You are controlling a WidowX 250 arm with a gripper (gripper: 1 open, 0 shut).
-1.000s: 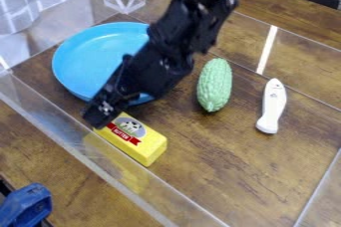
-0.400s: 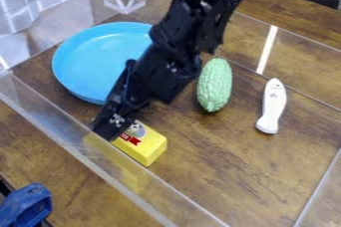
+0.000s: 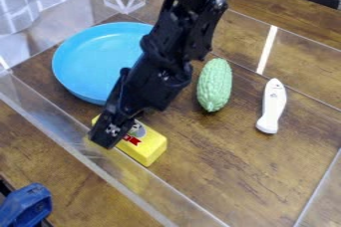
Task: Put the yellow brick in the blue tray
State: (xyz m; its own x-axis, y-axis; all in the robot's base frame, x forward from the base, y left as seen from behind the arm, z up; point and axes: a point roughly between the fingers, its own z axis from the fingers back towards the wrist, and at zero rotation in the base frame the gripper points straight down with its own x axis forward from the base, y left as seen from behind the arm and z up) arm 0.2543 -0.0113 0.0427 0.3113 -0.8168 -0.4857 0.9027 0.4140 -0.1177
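Note:
The yellow brick (image 3: 147,147) lies flat on the wooden table in front of the blue tray (image 3: 91,60), with part of its red-and-white label showing. My gripper (image 3: 114,128) points steeply down and sits low over the brick's left end, covering it. Its jaws stand open, with the dark fingers (image 3: 103,123) down at the brick's left edge. I cannot tell whether they touch it. The blue tray is round and shallow with nothing in it, and the arm hides its right rim.
A bumpy green gourd (image 3: 213,85) lies right of the arm. A white handle-shaped object (image 3: 272,107) lies further right. A clear plastic wall (image 3: 54,121) runs along the table's front-left edge. A blue object (image 3: 24,206) sits at bottom left.
The gripper has come down and slightly forward onto the brick's left end, hiding most of the label. The brick, tray and gourd have not moved.

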